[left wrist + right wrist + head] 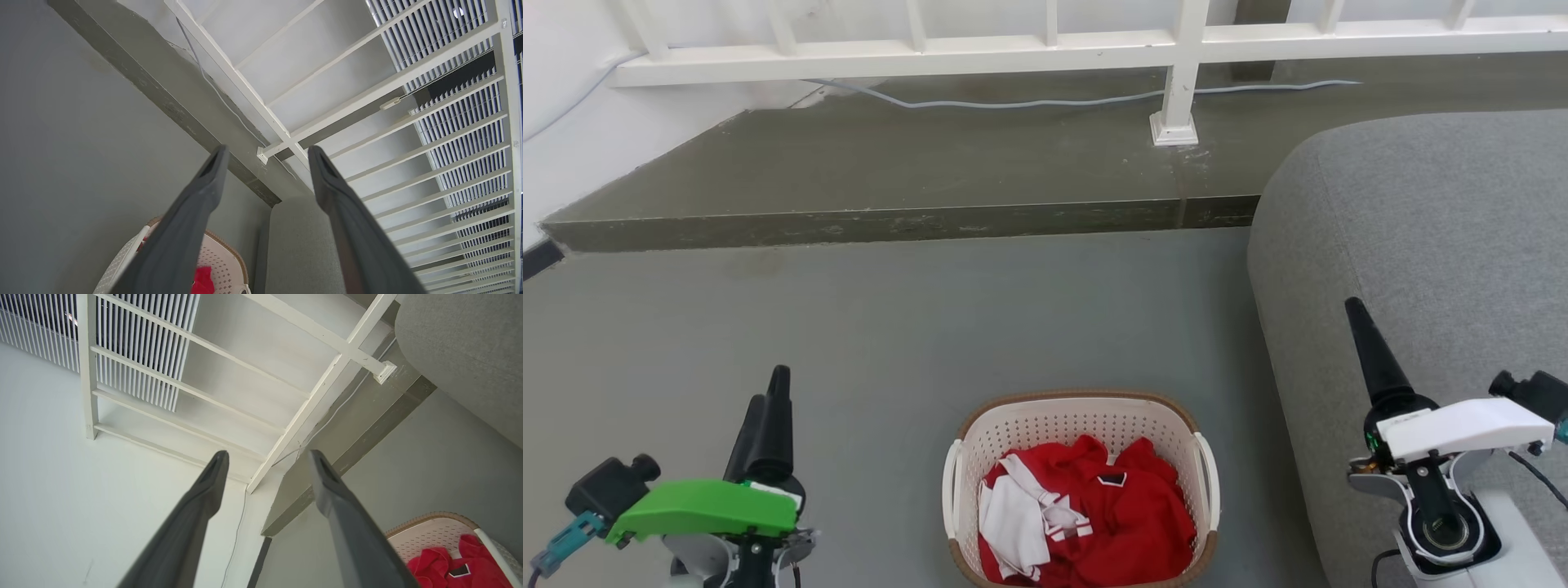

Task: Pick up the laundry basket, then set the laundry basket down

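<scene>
Both pincers empty, basket not yet lifted.
My left pincer (267,149) and right pincer (267,454) hang wide open, holding nothing, well apart on either side of the laundry basket (1078,425). It sits on the grey floor (890,327) beside the sofa (1421,229), red clothes (1135,514) inside. I judge I'm at the reach: each pincer must drop to a white side handle (951,490) and close.
</scene>
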Controlling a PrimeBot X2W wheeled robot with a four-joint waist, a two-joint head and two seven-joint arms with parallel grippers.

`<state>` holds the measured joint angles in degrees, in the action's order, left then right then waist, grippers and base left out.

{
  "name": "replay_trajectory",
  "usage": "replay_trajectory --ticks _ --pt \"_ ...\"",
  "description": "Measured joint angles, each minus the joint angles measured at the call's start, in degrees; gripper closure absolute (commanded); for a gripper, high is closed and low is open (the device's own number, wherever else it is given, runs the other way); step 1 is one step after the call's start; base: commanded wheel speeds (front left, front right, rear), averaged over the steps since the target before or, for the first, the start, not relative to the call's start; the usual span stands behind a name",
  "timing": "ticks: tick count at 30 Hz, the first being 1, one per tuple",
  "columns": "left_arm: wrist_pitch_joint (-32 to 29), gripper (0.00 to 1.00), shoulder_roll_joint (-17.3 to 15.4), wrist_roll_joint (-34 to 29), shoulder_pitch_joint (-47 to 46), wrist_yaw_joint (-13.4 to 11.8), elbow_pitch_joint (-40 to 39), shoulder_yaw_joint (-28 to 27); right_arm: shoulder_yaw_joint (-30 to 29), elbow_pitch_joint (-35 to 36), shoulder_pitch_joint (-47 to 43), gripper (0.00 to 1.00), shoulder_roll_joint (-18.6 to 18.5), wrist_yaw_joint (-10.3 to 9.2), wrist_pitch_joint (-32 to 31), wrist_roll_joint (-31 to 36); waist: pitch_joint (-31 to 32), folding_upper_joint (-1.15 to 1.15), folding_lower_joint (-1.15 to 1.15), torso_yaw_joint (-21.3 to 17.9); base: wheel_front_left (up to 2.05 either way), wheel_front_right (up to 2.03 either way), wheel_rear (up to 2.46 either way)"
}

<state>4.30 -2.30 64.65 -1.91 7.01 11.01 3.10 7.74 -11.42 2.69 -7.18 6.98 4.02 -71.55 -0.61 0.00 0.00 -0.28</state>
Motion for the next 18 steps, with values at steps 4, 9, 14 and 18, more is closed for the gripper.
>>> replay_trajectory --ticks 4,9,14,18 --pt "0.7 0.00 0.0 -3.7 -0.2 0.0 -0.3 0.8 1.0 0.0 0.5 0.00 -0.6 0.00 0.6 3.4 -0.1 0.00 0.00 0.0 0.00 0.00 0.00" --pt "1.4 0.00 0.0 -9.3 -0.5 -0.6 -0.4 1.7 1.2 0.0 0.8 0.00 -1.2 0.01 1.6 8.3 -0.2 0.00 0.00 -0.1 0.00 0.00 0.00" --pt "2.4 0.00 0.0 -13.8 -0.9 -1.1 -0.7 2.6 2.3 0.0 1.0 0.00 -1.5 0.04 2.5 12.6 -0.4 0.00 0.00 -0.1 0.00 0.00 0.00" --pt "3.1 0.00 0.0 -17.5 -1.1 -1.2 -0.7 3.6 3.0 0.0 1.5 0.00 -1.5 0.05 3.3 16.1 -0.5 0.00 0.00 -0.1 0.00 0.00 0.00"
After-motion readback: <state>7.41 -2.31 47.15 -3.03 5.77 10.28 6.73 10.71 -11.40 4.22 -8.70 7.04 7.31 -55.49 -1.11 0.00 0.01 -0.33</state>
